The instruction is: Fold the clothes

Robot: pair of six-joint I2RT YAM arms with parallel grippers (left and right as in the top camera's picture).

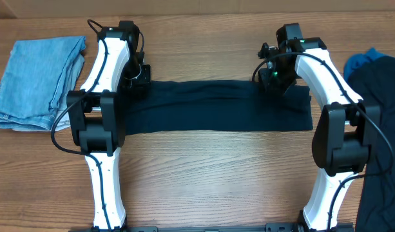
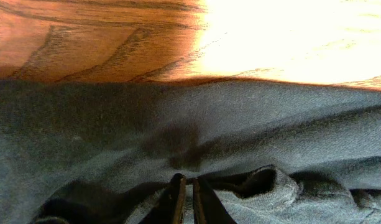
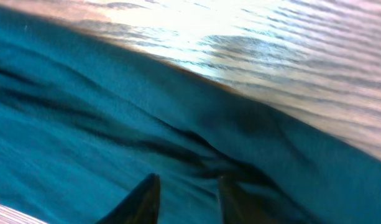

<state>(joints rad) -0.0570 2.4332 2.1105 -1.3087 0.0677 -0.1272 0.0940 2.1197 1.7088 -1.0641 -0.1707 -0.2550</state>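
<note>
The clothes [image 1: 216,106], a dark navy garment, lie as a long flat band across the wooden table [image 1: 216,174]. My left gripper [image 1: 136,78] sits at the band's far left corner. In the left wrist view its jaws [image 2: 189,182] are almost together, with a sliver of bunched cloth [image 2: 178,124] between them. My right gripper [image 1: 276,78] is over the far edge, well left of the right corner. There its fingers [image 3: 187,183] stand apart just above the fabric [image 3: 115,112], holding nothing.
A folded light blue denim garment [image 1: 36,80] lies at the far left. A heap of dark cloth [image 1: 384,116] with a blue piece [image 1: 361,61] on top hangs over the right edge. Bare wood runs in front of the band.
</note>
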